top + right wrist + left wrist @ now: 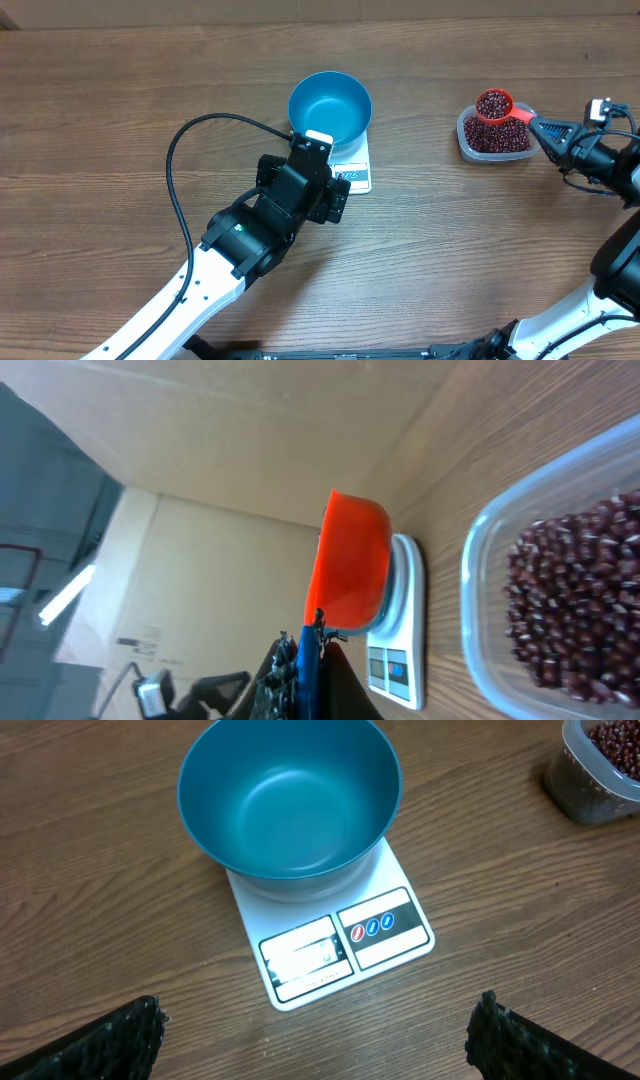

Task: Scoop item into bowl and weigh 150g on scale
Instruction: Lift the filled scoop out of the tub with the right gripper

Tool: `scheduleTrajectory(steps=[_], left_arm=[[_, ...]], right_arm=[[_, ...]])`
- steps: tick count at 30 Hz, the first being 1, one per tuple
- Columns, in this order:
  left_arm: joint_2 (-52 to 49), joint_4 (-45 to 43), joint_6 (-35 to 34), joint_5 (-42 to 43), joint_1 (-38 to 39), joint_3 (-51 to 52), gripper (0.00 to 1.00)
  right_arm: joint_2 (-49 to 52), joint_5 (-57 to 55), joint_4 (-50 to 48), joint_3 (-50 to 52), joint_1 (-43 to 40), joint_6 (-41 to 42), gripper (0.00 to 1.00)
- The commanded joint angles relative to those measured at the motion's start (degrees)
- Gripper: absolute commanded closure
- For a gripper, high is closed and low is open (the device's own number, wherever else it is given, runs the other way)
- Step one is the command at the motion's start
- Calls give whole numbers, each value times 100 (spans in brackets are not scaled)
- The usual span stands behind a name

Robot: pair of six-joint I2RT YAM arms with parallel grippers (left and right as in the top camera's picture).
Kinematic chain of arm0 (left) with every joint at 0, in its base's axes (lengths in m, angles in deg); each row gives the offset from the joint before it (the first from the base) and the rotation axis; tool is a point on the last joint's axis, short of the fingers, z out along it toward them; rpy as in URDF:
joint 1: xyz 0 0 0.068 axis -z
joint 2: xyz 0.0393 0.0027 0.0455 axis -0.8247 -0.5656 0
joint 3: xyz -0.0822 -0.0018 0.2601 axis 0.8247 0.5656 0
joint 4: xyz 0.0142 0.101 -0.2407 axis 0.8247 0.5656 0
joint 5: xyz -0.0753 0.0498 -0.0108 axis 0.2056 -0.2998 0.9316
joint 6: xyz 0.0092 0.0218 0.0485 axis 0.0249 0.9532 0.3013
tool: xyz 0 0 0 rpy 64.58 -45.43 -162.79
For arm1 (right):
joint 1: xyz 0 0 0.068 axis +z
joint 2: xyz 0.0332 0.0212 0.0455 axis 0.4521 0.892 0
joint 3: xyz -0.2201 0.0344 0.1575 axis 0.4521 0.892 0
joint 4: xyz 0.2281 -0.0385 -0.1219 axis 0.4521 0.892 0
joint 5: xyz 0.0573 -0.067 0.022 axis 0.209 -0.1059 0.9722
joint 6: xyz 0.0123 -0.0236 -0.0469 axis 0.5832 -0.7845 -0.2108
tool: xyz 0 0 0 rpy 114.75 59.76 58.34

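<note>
From overhead, the left gripper (305,180) rises nearest, black and blocky on a white arm, its jaws spread wide with nothing in them, just in front of the scale (357,172). The scale is a flat white rectangle. The bowl (330,104) sits on it, round, smooth, bright blue and bare inside. Well to the right, the beans (497,137), tiny glossy maroon ovals, fill a clear tub (464,138) with rounded corners. The right gripper (545,130) is clamped tight on the handle of an orange-red scoop (494,104), which is heaped with beans and held over the tub's edge. The table (100,100) is brown wood grain.

The left wrist view shows rough black fingertips (115,1040) at both lower corners. The scale's front panel has a pale display window (300,955) and three round red and blue buttons (372,927). Its printed label is too small to read.

The right wrist view shows the scoop's smooth orange underside. The scale stands behind it, and the beans lie loose in the tub at the right.
</note>
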Motion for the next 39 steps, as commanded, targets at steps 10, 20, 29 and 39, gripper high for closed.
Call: scheduleTrajectory(steps=[10,20,29,39], left_arm=[[-52,-7,-79,-98,4,42,1],[-52,-7,-79,-98,4,42,0],[-52,-7,-79,-101,4,42,0],[-52,-7,-79,-101,4,42,0]], right_arm=[[48,404,72,33,179,420,96],[48,404,59,26,737,417,96],[48,402,-234,20,1429,422,96],[48,378,-240,-258,1853,483,96]])
